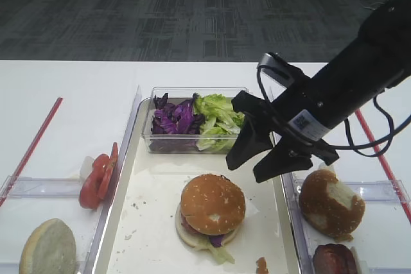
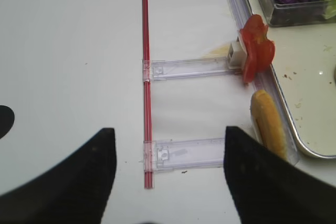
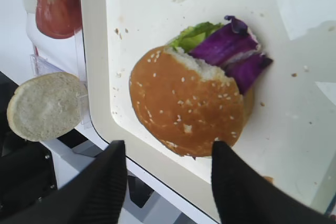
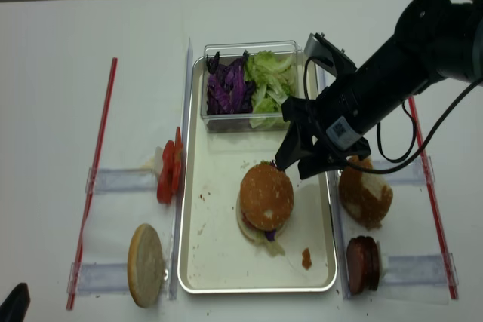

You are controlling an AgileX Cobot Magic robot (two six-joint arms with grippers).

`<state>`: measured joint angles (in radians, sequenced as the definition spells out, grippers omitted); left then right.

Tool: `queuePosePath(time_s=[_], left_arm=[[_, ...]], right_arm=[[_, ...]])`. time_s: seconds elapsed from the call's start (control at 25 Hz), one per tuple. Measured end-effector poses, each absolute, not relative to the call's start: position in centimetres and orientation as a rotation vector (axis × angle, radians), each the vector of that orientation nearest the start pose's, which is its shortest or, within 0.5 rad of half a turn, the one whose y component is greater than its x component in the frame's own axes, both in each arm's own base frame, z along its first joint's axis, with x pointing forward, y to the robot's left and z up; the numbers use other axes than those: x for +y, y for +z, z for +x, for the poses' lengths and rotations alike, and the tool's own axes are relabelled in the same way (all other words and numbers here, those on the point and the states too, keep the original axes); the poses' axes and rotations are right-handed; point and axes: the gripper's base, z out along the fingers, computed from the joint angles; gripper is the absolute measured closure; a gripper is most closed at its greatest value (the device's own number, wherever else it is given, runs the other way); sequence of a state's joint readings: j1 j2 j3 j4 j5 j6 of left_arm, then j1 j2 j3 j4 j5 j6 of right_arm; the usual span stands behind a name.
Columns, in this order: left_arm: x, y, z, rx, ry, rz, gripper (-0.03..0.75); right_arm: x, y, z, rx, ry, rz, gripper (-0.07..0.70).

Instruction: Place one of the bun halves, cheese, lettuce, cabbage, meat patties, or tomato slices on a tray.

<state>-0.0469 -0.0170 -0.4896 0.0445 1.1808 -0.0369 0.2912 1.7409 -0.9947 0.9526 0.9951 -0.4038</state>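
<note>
One seeded bun top sits on the stacked burger in the tray. Right hand hangs just above, fingers partway apart, holding nothing. I think stacking looks done; next, lift clear.

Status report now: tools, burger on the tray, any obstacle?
Right tool open, empty, above tray. Left tool open, empty. Sesame bun top sits on stack. Nothing in the way.
</note>
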Motion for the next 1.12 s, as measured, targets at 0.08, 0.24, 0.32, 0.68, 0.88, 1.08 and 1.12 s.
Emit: queuePosePath(time_s=[0.08,0.24,0.32,0.68,0.88,1.08,1.12], left_arm=[[0.4,26.5,-1.2,2.157,0.006,0.005,0.293],[0.4,26.5,-1.2,2.157,0.006,0.005,0.293],[0.4,26.5,-1.2,2.157,0.006,0.005,0.293],[0.4,26.5,-1.2,2.157,0.006,0.005,0.293],[0.4,26.5,-1.2,2.157,0.006,0.005,0.293],[0.4,26.5,-1.2,2.157,0.006,0.005,0.293],[0.4,26.5,-1.2,2.157,0.006,0.005,0.293]], right_arm=[[14.7,19.8,28.0,2.955,1.153,-0.191,0.239],[14.7,21.4,28.7,2.976,1.091,-0.241,0.239],[14.6,22.4,29.2,2.989,1.037,-0.267,0.239],[13.2,27.5,31.9,2.992,0.627,-0.309,0.239],[12.5,29.6,32.1,2.943,0.506,-0.289,0.239],[11.9,29.9,32.0,2.942,0.422,-0.283,0.239],[11.8,30.0,32.0,2.942,0.410,-0.286,0.239]])
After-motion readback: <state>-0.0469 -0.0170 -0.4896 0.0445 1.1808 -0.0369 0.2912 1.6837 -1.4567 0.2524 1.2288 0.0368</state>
